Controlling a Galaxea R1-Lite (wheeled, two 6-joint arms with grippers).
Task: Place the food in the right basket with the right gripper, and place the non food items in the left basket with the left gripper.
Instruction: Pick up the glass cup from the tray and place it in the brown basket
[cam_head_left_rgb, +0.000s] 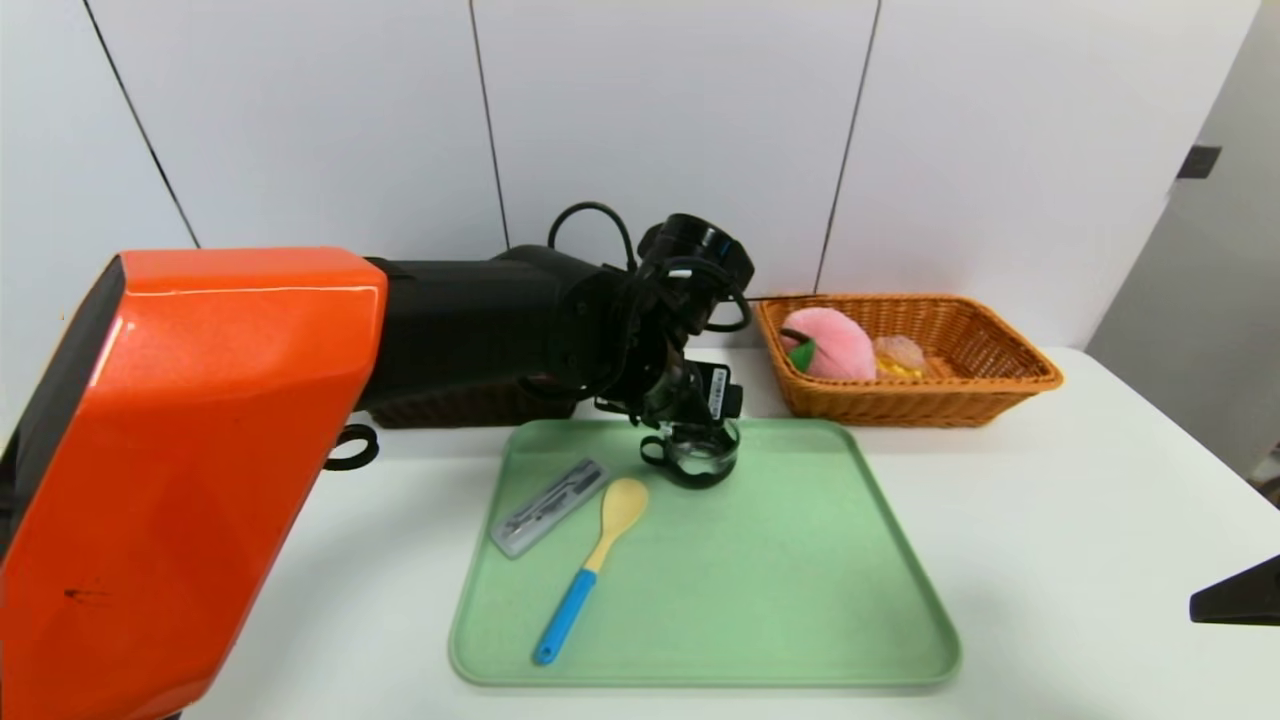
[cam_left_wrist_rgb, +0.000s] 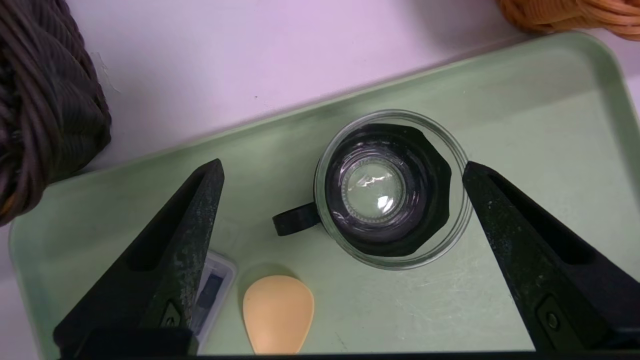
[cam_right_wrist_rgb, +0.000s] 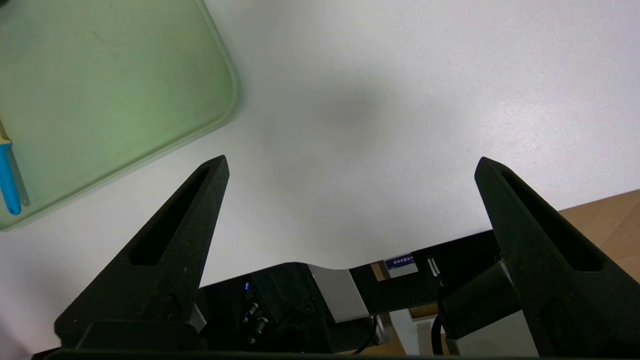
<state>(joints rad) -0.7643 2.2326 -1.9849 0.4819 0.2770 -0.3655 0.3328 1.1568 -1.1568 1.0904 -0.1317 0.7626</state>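
Observation:
On the green tray (cam_head_left_rgb: 780, 580) stand a glass cup (cam_head_left_rgb: 700, 455) in a black holder with a handle, a spoon (cam_head_left_rgb: 595, 560) with a yellow bowl and blue handle, and a clear flat case (cam_head_left_rgb: 550, 505). My left gripper (cam_left_wrist_rgb: 342, 167) hovers just above the cup (cam_left_wrist_rgb: 392, 190), open, one fingertip close to the cup's rim and the other well off past the handle. The spoon's bowl (cam_left_wrist_rgb: 278, 312) and the case (cam_left_wrist_rgb: 212, 292) lie beside it. My right gripper (cam_right_wrist_rgb: 350, 162) is open and empty over the white table near its front right edge.
The orange right basket (cam_head_left_rgb: 1000, 340) at the back right holds a pink plush peach (cam_head_left_rgb: 830, 340) and a yellow wrapped item (cam_head_left_rgb: 898, 357). The dark left basket (cam_left_wrist_rgb: 45, 100) sits behind the tray's left corner, mostly hidden by my left arm in the head view.

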